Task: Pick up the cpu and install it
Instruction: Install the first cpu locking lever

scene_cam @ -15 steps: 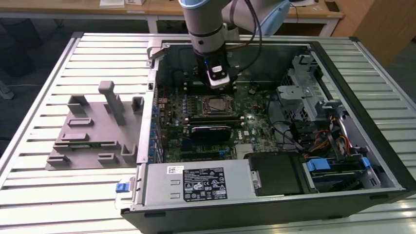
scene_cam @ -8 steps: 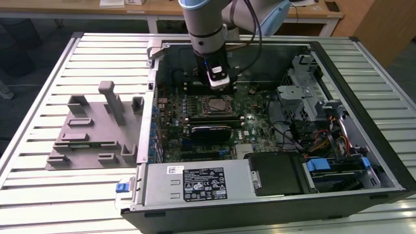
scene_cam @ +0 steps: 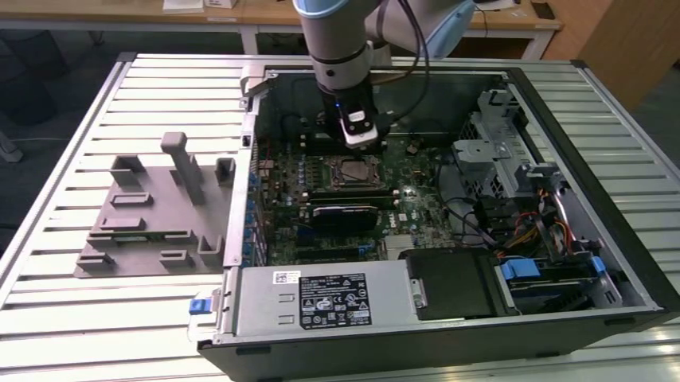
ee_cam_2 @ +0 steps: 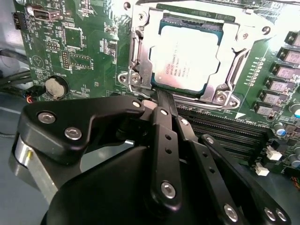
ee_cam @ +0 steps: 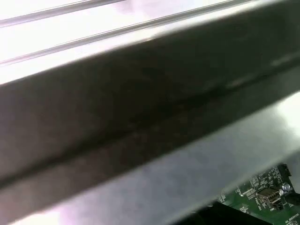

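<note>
Cpu (ee_cam_2: 187,61) flat in its socket frame (ee_cam_2: 136,61), the gripper (ee_cam_2: 161,93) just off its edge, jaws closed together, empty

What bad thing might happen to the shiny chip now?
The cpu already lies in its socket frame, with the end effector right at its edge. A sideways nudge might shift or scratch it. The arm works deep inside the computer case, so it might bump nearby parts.

In the second wrist view your gripper (ee_cam_2: 161,101) reaches the socket frame's near edge; its fingertips stay visible.
</note>
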Tool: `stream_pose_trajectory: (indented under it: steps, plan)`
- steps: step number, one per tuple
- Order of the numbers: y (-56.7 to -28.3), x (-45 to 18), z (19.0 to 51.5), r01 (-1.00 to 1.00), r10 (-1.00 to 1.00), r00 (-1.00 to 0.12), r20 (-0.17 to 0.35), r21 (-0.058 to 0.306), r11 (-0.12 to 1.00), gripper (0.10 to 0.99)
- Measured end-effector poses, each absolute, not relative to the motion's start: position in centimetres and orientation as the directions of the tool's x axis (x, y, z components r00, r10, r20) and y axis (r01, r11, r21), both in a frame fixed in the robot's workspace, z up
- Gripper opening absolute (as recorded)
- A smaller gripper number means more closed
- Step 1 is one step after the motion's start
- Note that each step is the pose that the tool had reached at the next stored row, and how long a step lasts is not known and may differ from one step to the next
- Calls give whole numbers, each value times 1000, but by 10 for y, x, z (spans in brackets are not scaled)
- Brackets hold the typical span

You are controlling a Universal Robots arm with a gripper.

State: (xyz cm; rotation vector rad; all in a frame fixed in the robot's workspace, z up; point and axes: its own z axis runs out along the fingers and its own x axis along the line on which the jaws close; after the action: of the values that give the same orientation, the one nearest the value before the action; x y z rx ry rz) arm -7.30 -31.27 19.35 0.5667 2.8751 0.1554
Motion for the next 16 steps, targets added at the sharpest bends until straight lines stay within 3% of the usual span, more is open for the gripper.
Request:
stream_pose_trajectory:
  steps: [16]
  plan:
    - [-313,-65,193,364,386,-905,-180,144,920,106]
